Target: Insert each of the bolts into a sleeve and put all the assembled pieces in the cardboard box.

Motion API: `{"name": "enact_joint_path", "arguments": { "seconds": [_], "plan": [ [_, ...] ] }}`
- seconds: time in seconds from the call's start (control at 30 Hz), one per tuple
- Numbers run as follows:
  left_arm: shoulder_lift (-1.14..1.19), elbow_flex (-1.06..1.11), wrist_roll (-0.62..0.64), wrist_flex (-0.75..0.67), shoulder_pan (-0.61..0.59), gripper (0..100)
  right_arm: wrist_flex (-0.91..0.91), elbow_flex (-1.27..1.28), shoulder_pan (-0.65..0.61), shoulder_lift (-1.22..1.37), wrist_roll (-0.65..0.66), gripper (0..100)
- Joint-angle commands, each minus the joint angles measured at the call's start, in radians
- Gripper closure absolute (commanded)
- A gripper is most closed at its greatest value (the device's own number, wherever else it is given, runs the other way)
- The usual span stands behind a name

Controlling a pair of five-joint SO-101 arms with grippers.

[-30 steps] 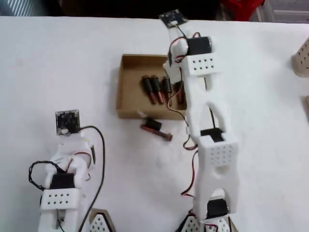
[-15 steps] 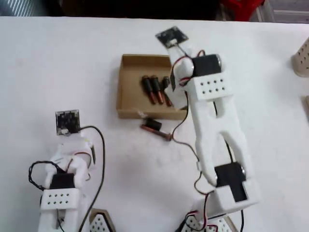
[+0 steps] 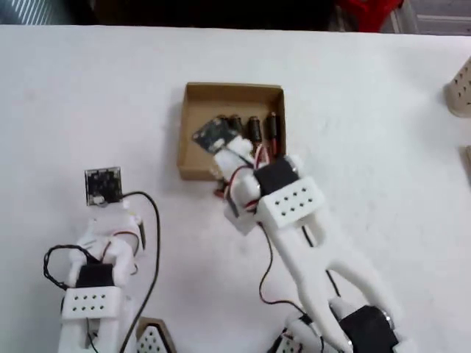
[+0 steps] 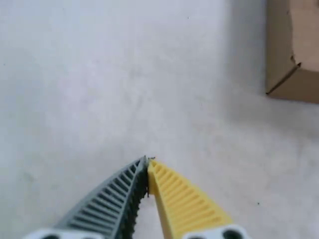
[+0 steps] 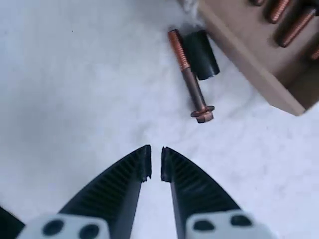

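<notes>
White arms [image 3: 294, 202], black servos [image 3: 276, 176], dark cables [image 3: 156, 250] (ridged fingers [image 5: 119, 184])

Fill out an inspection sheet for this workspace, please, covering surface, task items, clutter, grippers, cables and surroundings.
Surface: white table.
Job's things: cardboard box holding several assembled pieces; one bolt lies loose beside a black sleeve on the table just outside the box.
Clutter: pale perforated object at the table's right edge.
Grippers: left gripper shut on nothing, above the table; right gripper narrowly open, empty, near the loose bolt.
Cables: red, black and white wires along the right arm; black cable by the left arm.
Surroundings: red object beyond the far edge.
</notes>
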Motion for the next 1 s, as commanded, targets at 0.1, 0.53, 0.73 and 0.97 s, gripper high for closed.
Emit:
{"name": "enact_joint_path", "arguments": {
  "seconds": [0.1,0.53,0.73,0.97],
  "plan": [
    [-0.012,-0.005,-0.009,-0.008,0.005,98,-0.153,0.089,-0.064,-0.041,0.163,95.4],
    [-0.012,-0.005,-0.009,-0.012,0.005,98,-0.38,0.066,-0.027,0.203,0.344,88.8],
    [-0.012,-0.005,-0.011,-0.014,0.005,98,-0.381,-0.074,0.035,0.314,0.347,86.8],
    [-0.012,-0.005,-0.011,-0.015,0.005,98,-0.383,-0.178,0.054,0.464,0.414,87.1]
  ]
}}
